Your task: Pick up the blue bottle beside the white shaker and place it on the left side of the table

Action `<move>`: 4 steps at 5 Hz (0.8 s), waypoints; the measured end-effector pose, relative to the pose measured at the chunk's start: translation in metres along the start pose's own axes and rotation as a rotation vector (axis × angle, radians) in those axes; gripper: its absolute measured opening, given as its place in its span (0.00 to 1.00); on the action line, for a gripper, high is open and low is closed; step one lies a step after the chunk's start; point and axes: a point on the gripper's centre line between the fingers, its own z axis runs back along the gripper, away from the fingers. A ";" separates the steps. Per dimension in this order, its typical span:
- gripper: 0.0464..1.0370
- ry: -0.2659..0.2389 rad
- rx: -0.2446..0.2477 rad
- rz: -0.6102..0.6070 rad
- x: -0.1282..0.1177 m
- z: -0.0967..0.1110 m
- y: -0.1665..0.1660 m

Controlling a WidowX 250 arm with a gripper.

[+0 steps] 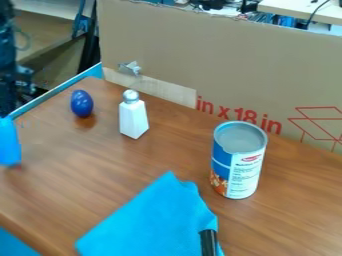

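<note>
Black gripper partly at left edge, jaw state cannot be told, blue piece just below, dark-blue egg-shaped object nearby, white shaker, labelled can, blue cloth, wooden tabletop.

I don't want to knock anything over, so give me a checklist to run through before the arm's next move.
1. Can standing upright: ok.
2. White shaker upright, its cap on: ok.
3. Gap between the shaker and the dark blue egg-shaped thing: ok, they stand apart.
4. Light blue cloth free of other things: not ok, a black rod-like thing overlaps its lower right edge.
5. Arm away from the can and shaker: ok, it is at the left edge.
6. Blue piece at the left edge free of the arm: cannot tell.
</note>
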 end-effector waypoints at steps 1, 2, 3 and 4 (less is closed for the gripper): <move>0.30 -0.012 -0.066 -0.023 0.006 -0.011 0.014; 0.30 -0.015 -0.100 -0.022 0.004 -0.014 0.021; 0.37 -0.009 -0.122 -0.010 0.005 -0.015 0.026; 0.68 0.020 -0.114 -0.015 0.000 -0.016 0.028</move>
